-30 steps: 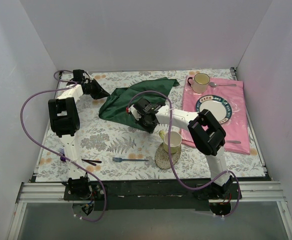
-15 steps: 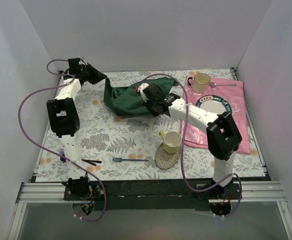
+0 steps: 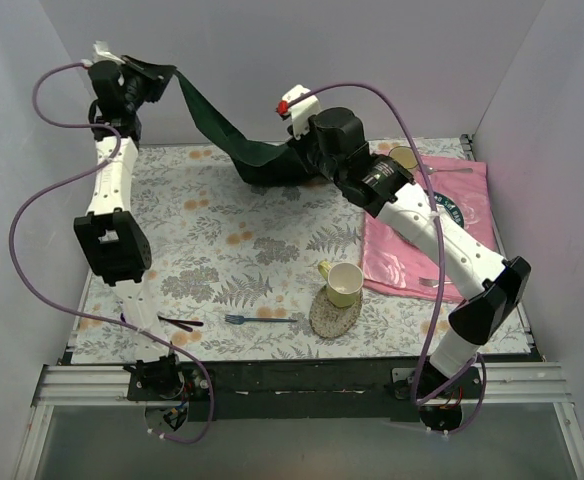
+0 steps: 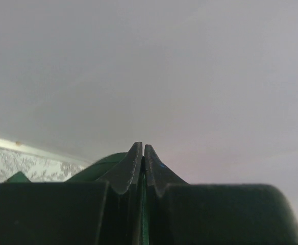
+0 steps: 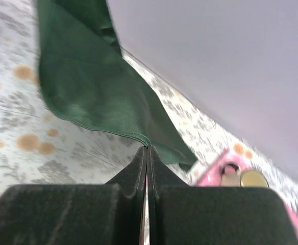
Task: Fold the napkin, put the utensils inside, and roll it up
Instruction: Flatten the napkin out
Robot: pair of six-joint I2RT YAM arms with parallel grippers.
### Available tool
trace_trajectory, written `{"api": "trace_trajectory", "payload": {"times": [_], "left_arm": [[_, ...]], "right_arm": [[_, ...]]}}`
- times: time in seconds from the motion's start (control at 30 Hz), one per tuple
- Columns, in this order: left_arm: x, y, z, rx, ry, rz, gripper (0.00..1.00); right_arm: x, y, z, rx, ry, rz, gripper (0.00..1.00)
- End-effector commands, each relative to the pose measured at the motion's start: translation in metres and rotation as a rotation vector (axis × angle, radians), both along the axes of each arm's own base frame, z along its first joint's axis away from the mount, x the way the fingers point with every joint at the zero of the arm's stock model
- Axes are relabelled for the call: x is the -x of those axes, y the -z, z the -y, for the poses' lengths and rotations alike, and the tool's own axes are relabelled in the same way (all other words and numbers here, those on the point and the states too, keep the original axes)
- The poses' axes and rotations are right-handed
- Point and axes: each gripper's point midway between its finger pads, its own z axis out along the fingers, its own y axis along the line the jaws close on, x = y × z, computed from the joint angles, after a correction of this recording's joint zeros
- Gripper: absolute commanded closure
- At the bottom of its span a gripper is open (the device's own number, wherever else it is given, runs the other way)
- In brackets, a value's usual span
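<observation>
The dark green napkin (image 3: 234,150) hangs stretched in the air between both grippers, above the far part of the table. My left gripper (image 3: 170,73) is raised high at the far left, shut on one corner of the napkin (image 4: 113,162). My right gripper (image 3: 297,152) is about as high, near the far middle, shut on the napkin's edge (image 5: 90,89). The slate-blue fork (image 3: 260,319) lies flat on the table near the front edge, away from both grippers.
A yellow cup (image 3: 343,283) stands on a round coaster near the front. A pink cloth (image 3: 407,255) on the right holds a plate (image 3: 450,205), another cup (image 3: 404,156) and silver cutlery. A purple-headed dark-handled utensil (image 3: 164,322) lies at the front left.
Both grippers have risen with the napkin. The left one went up and left, the right one up toward the back wall. The napkin went from bunched on the table to stretched in the air.
</observation>
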Motion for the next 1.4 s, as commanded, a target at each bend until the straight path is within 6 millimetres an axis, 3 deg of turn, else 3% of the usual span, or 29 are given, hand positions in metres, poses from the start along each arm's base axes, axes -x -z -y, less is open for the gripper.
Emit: {"api": "trace_trajectory", "payload": {"times": [0.0, 0.03, 0.13, 0.23, 0.27, 0.37, 0.47, 0.5, 0.57, 0.6, 0.63, 0.67, 0.7, 0.8, 0.93, 1.03, 1.07, 1.23, 1.37], "left_arm": [[0.059, -0.126, -0.064, 0.003, -0.164, 0.198, 1.00], [0.063, -0.129, -0.084, -0.002, -0.183, 0.204, 1.00], [0.077, -0.142, -0.109, -0.017, -0.202, 0.229, 1.00], [0.087, -0.158, -0.118, -0.012, -0.200, 0.292, 1.00], [0.090, -0.172, -0.116, -0.019, -0.196, 0.354, 1.00], [0.084, -0.181, -0.112, 0.041, -0.178, 0.406, 1.00], [0.067, -0.182, -0.098, 0.097, -0.159, 0.446, 1.00], [0.060, -0.181, -0.081, 0.115, -0.131, 0.458, 1.00], [0.044, -0.180, -0.066, 0.141, -0.111, 0.502, 1.00], [0.040, -0.184, -0.045, 0.150, -0.083, 0.518, 1.00], [0.043, -0.201, -0.033, 0.154, -0.069, 0.568, 1.00], [0.025, -0.185, -0.030, 0.168, -0.076, 0.560, 1.00], [0.022, -0.184, -0.017, 0.193, -0.051, 0.571, 1.00], [0.013, -0.175, -0.010, 0.245, -0.049, 0.580, 1.00], [0.021, -0.186, -0.004, 0.244, -0.029, 0.618, 1.00], [0.030, -0.196, 0.000, 0.246, 0.006, 0.632, 1.00], [0.033, -0.198, 0.003, 0.245, 0.017, 0.633, 1.00], [0.053, -0.207, 0.014, 0.217, 0.116, 0.627, 1.00], [0.066, -0.185, 0.001, 0.144, 0.136, 0.525, 1.00]], "right_arm": [[0.037, -0.040, -0.049, -0.014, -0.214, 0.067, 0.99], [0.045, -0.043, -0.060, -0.023, -0.243, 0.067, 0.99], [0.050, -0.070, -0.062, -0.083, -0.231, 0.114, 0.99], [0.039, -0.100, -0.045, -0.145, -0.120, 0.204, 0.99], [0.035, -0.113, -0.041, -0.162, -0.098, 0.242, 0.99], [0.021, -0.131, -0.026, -0.187, -0.028, 0.296, 0.99], [0.004, -0.150, -0.007, -0.209, 0.027, 0.345, 0.99], [-0.003, -0.162, 0.006, -0.216, 0.055, 0.368, 0.99], [-0.013, -0.167, 0.015, -0.207, 0.075, 0.384, 0.99], [-0.018, -0.174, 0.024, -0.195, 0.089, 0.407, 0.99], [-0.021, -0.177, 0.028, -0.191, 0.100, 0.418, 0.99], [-0.023, -0.180, 0.033, -0.188, 0.108, 0.431, 0.99], [-0.028, -0.183, 0.042, -0.182, 0.125, 0.445, 0.99], [-0.030, -0.200, 0.060, -0.166, 0.166, 0.488, 0.99], [-0.013, -0.217, 0.074, -0.154, 0.170, 0.520, 0.99], [0.004, -0.217, 0.074, -0.143, 0.170, 0.528, 0.99], [0.009, -0.211, 0.064, -0.122, 0.145, 0.524, 0.99], [0.036, -0.207, 0.053, -0.115, 0.095, 0.492, 0.99], [0.067, -0.169, 0.018, -0.056, -0.058, 0.417, 0.99]]}}
